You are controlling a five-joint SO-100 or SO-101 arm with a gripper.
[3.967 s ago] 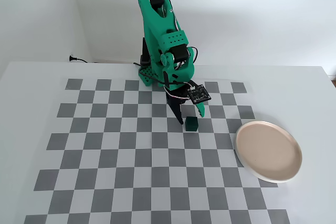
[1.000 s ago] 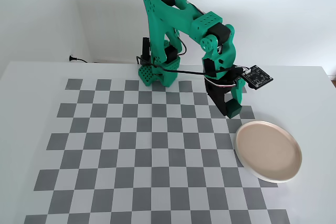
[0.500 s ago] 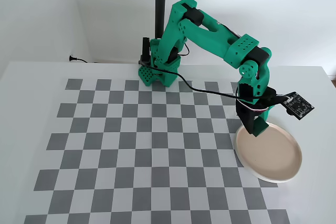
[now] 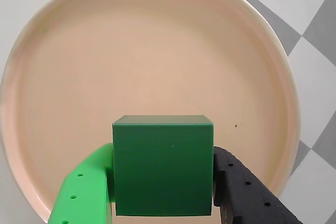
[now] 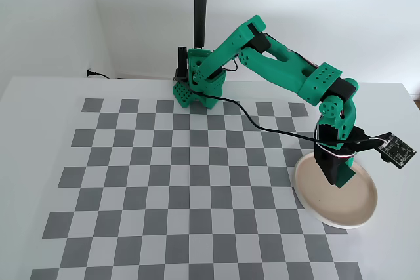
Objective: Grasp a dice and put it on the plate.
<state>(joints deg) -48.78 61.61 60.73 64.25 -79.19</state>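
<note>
In the wrist view the dice (image 4: 163, 165) is a plain dark green cube with crisp edges, matte flat faces and no pips, only a tiny pale speck on the face toward the camera. The gripper (image 4: 163, 195) is clamped on it: a bright green plastic finger (image 4: 86, 192) with small round holes presses its left side, and a black, grainy finger (image 4: 247, 195), also perforated, presses its right side. Behind the cube lies the plate (image 4: 147, 51), round and shallow, with a smooth pale beige-pink interior and a thin white rim; a tiny dark speck marks its surface to the right of the cube.

In the fixed view the green arm (image 5: 275, 63) reaches from its base (image 5: 197, 90) across the grey-and-white checkerboard mat (image 5: 164, 181) to the plate (image 5: 315, 211) at the right edge of the mat. The gripper (image 5: 338, 178) points down over the plate's interior, the dice held just above or at its surface; I cannot tell which.
</note>
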